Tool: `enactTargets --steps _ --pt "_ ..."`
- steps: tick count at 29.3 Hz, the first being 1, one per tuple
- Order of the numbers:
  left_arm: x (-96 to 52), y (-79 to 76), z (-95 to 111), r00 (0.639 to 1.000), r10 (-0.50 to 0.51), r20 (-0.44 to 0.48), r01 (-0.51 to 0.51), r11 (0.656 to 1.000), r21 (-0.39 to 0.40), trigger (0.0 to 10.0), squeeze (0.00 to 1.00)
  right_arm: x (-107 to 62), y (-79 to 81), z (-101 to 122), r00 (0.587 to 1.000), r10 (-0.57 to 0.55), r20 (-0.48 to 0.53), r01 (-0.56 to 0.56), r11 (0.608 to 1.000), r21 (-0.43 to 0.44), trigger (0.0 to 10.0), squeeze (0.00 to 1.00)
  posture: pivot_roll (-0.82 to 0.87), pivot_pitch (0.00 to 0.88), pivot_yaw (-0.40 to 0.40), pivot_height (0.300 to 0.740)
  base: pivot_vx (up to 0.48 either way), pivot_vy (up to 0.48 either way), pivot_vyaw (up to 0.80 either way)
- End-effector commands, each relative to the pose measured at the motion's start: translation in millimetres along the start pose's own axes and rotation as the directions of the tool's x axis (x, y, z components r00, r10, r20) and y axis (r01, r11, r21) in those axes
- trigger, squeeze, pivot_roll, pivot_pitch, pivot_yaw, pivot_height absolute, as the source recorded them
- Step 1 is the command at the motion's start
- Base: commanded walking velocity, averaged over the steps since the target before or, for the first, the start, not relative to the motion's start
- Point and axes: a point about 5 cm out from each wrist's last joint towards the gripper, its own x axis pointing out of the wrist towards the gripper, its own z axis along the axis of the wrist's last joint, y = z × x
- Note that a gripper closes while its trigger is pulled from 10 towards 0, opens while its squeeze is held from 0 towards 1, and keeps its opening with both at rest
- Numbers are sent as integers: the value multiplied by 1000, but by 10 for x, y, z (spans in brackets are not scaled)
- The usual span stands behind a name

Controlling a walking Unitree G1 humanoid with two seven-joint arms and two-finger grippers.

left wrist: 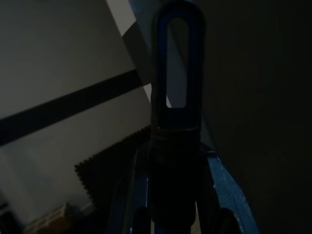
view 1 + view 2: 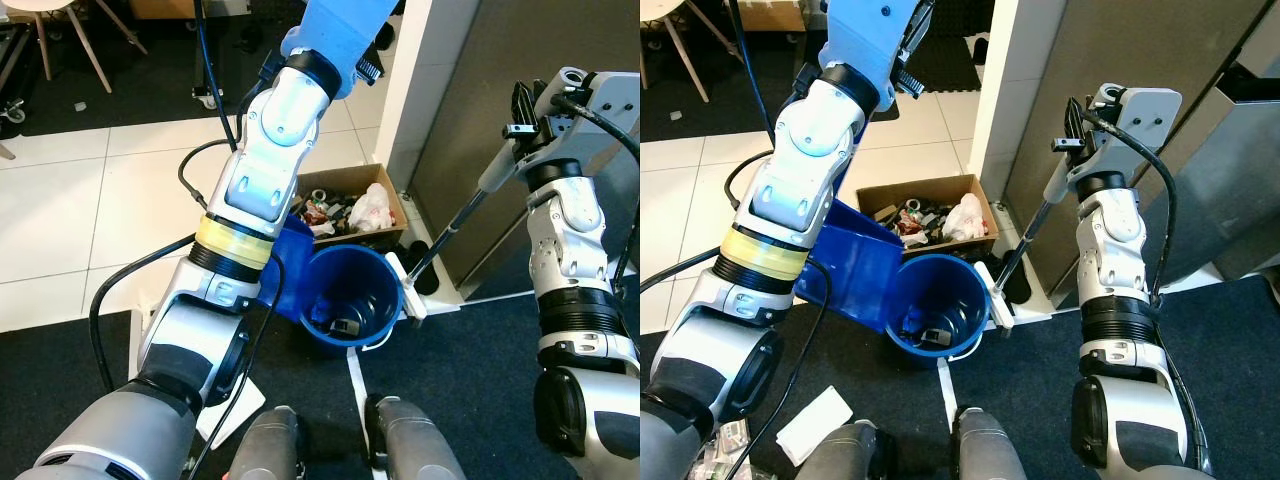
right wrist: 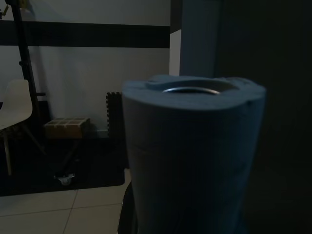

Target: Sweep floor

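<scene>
On the dark mat just ahead of the robot's feet stood a round blue bin (image 2: 350,297), open at the top, with a few scraps lying in its bottom. A blue dustpan (image 2: 855,262) leaned tilted against the bin's left rim, its long handle (image 1: 176,117) running up toward the left gripper (image 2: 908,62), which was raised high over the tiled floor (image 2: 60,215); the gripper's black fingers sat about a blue sleeve there, but how far they were closed I cannot tell. Behind the bin sat a cardboard box (image 2: 388,195) crammed with rubbish, a crumpled white bag (image 2: 370,207) on top. The right gripper (image 2: 524,108) was clamped on the grey grip of a broom (image 2: 455,222), whose thin shaft slanted down to a white head (image 2: 405,284) touching the bin's right rim, beside the foot of a grey wall panel (image 2: 480,90). In the right wrist view the grip's thick end (image 3: 191,151) stood close up, with a white chair (image 3: 17,117) far behind. A white sheet (image 2: 815,424) lay on the mat by the robot's left leg.
</scene>
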Motion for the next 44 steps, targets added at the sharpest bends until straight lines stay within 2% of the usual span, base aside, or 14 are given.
enactTargets --steps 1,5,8,10,11,12,13,20,23,26,31,34,38,44 --pt "42 -42 136 997 -29 65 21 994 110 10000 0 28 5 94 999 3 52 -3 1000 3 10000 0 23 0 -41 740 0 0 0" --pt "35 -57 144 996 -41 79 24 980 197 10000 0 32 2 95 999 4 51 -5 1000 3 10000 0 23 0 -42 740 0 0 0" --pt "47 -21 154 998 -15 61 14 1000 22 10000 0 33 0 96 999 4 51 -4 1000 2 10000 0 21 0 -41 740 0 0 0" --pt "51 -6 163 998 -7 59 9 1000 -28 10000 0 34 0 96 999 3 51 -4 1000 2 10000 0 21 0 -41 740 0 0 0" --pt "55 12 171 998 -2 62 2 1000 -7 10000 0 35 0 96 999 3 51 -4 1000 2 10000 0 23 0 -42 740 0 0 0" --pt "51 10 153 996 -15 83 -2 979 202 10000 0 37 -1 96 999 4 51 -4 1000 2 10000 0 23 0 -43 740 0 0 0" --pt "48 7 139 997 -15 80 -2 978 210 10000 0 38 0 97 999 4 51 -4 1000 2 10000 0 23 0 -43 740 0 0 0" --pt "44 -14 157 997 -15 79 9 997 76 10000 0 42 4 102 999 6 53 -6 1000 3 10000 0 22 0 -43 740 0 0 0" --pt "44 -12 155 997 -18 73 12 997 81 10000 0 42 5 103 999 7 53 -7 1000 3 10000 0 23 0 -44 740 0 0 0" --pt "51 11 157 998 -1 65 2 1000 -13 10000 0 40 5 103 999 6 53 -6 1000 3 10000 0 22 0 -42 740 0 0 0" --pt "53 15 159 996 -11 87 -1 990 139 10000 0 41 9 102 999 6 53 -6 1000 4 10000 0 22 0 -41 740 0 0 0" --pt "56 14 168 997 -1 75 1 1000 -1 10000 0 40 11 103 998 5 55 -6 1000 5 10000 0 23 0 -41 740 0 0 0" --pt "46 13 176 995 -17 94 5 993 121 10000 0 37 8 100 999 5 53 -5 1000 5 10000 0 25 0 -43 740 0 0 0" --pt "39 48 180 995 -5 101 -6 994 112 10000 0 42 12 101 999 6 53 -6 1000 6 10000 0 25 0 -43 740 0 0 0"
